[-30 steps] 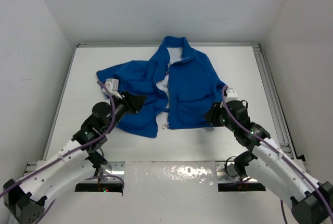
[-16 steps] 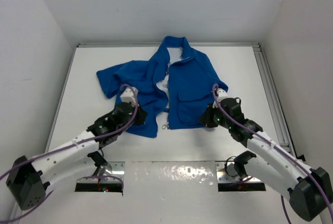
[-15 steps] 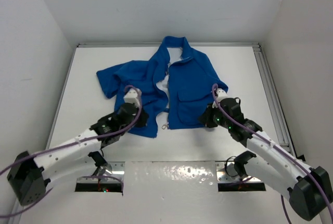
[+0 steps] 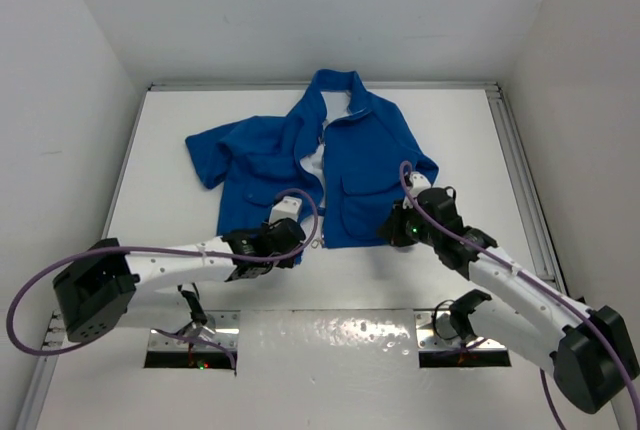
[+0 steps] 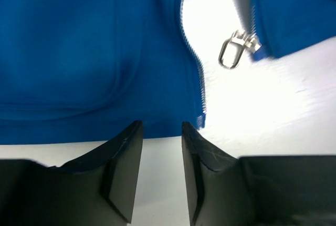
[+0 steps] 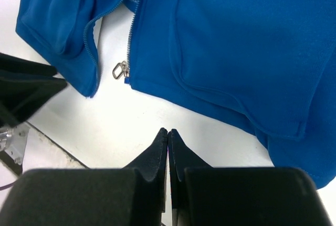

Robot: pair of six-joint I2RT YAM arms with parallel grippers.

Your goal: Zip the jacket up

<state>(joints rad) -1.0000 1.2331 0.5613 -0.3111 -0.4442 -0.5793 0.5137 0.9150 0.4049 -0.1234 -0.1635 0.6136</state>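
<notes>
Swung in since a second ago, the left hand point(image 5: 161, 142) is set at the lower edge of the jacket point(image 4: 350, 150), slightly parted and empty, zipper pull point(image 5: 231, 55) at three o'clock, likely to seat the zipper. The right hand point(image 6: 167, 142), closed on nothing, is held at the garment's five o'clock corner on the worktop point(image 4: 165, 140).

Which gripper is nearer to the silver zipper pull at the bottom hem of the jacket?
Left. The left gripper is just left of the zipper pull, at the jacket hem. The right gripper is farther off on the other side, below the pocket.
</notes>
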